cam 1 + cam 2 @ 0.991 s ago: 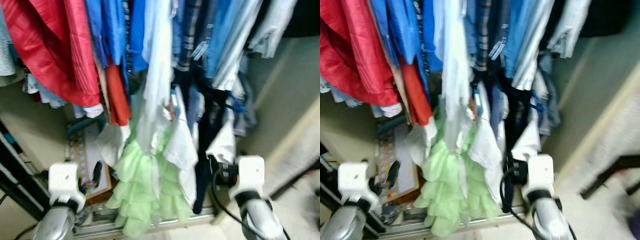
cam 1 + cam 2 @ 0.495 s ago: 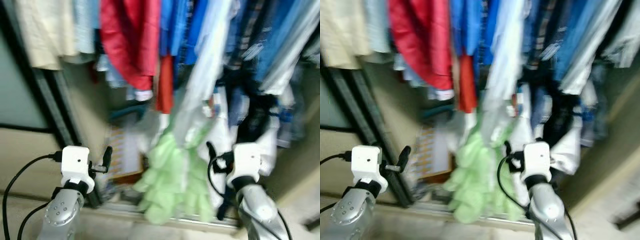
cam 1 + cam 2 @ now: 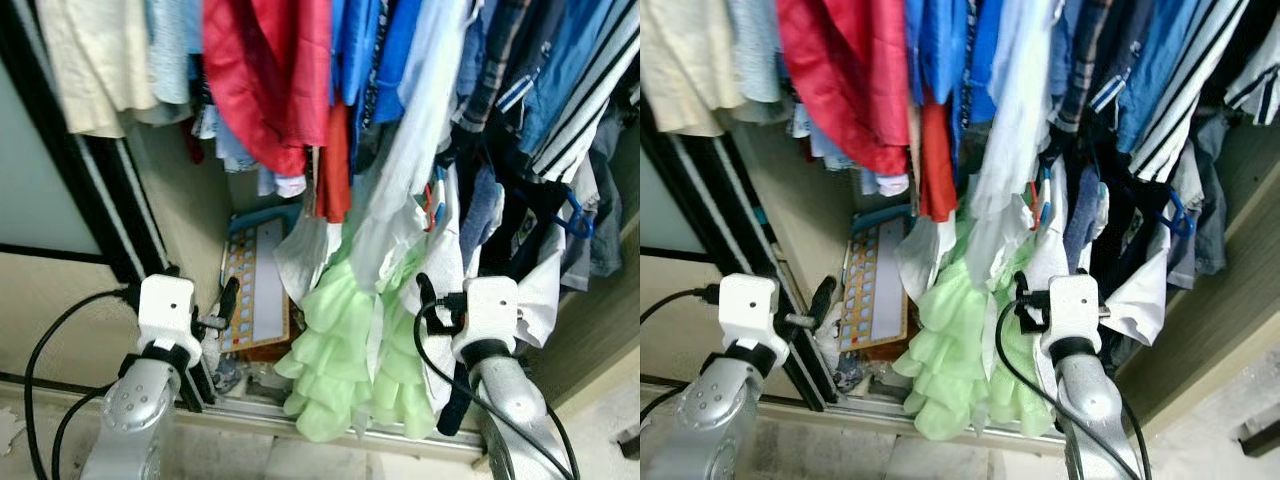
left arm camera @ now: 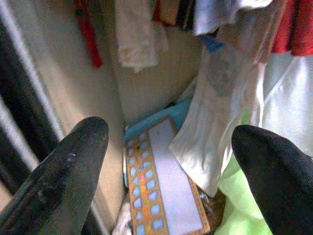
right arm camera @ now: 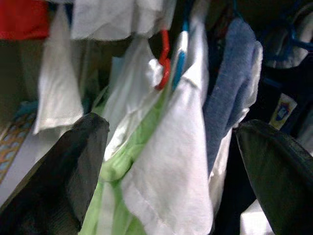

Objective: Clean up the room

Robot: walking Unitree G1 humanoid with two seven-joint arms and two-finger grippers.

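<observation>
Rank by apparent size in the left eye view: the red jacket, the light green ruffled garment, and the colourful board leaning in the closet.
1. Red jacket, though cut off at the top edge.
2. Light green ruffled garment, only a little smaller.
3. Colourful board, partly hidden by clothes.

Left gripper (image 4: 168,181) has its two black fingers (image 4: 63,181) spread wide at the bottom corners. Between them a colourful grid board (image 4: 164,196) leans on the beige wall (image 4: 142,93), white cloth (image 4: 220,132) hanging beside it.
</observation>
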